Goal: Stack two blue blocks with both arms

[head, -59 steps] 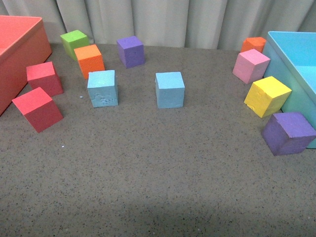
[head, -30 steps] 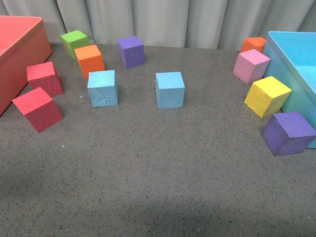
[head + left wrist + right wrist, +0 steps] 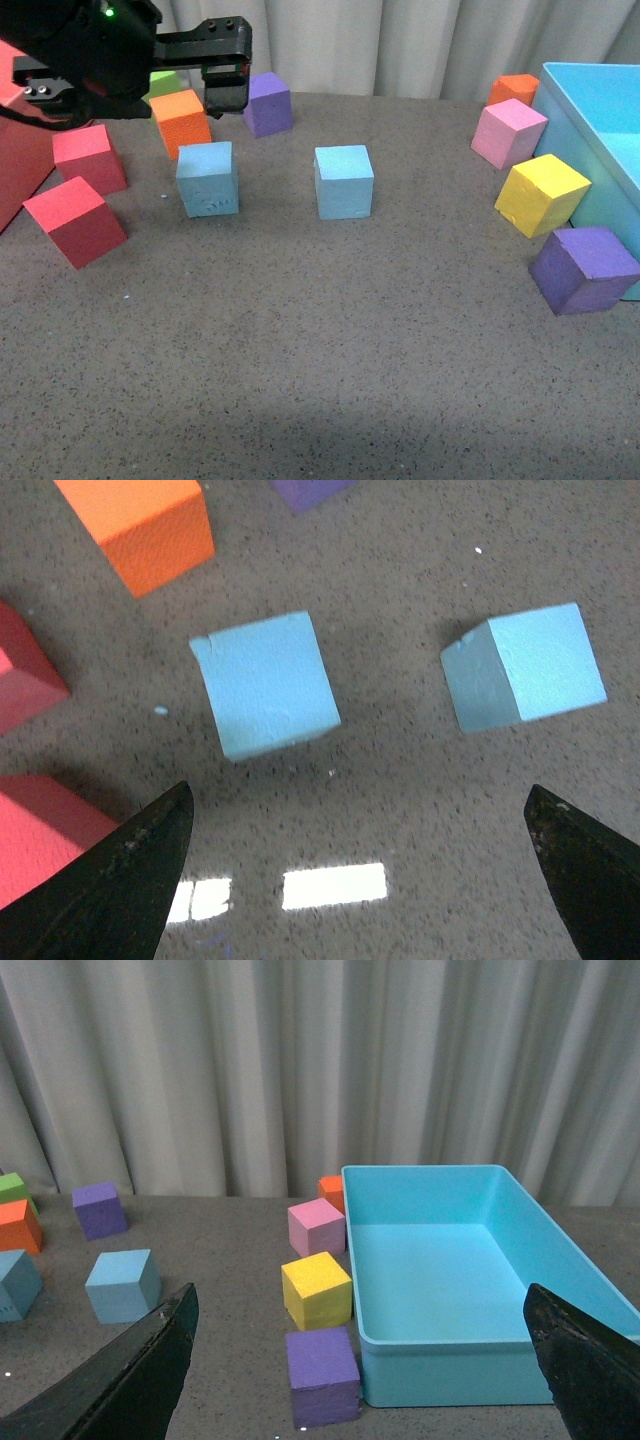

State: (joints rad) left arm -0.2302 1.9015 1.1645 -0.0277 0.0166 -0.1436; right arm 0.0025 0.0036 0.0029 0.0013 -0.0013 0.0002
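Note:
Two pale blue blocks stand apart on the grey table: a scuffed one (image 3: 208, 178) to the left and a smooth one (image 3: 344, 181) to its right. My left gripper (image 3: 226, 82) hangs open in the air behind and above the scuffed block, touching nothing. In the left wrist view both blocks, scuffed (image 3: 265, 685) and smooth (image 3: 525, 667), lie beyond the open left gripper (image 3: 358, 792). My right gripper (image 3: 358, 1295) is open and empty, out of the front view. It faces the cyan box from afar.
A red box (image 3: 15, 170) stands far left with two red cubes (image 3: 78, 220) beside it. An orange cube (image 3: 182, 120) and a purple cube (image 3: 268, 103) sit behind the blue blocks. At the right are a cyan box (image 3: 560, 100) and pink (image 3: 508, 133), yellow (image 3: 541, 194) and purple (image 3: 583, 268) cubes.
My left arm has come into the front view at the top left, covering the green cube. No cube has moved.

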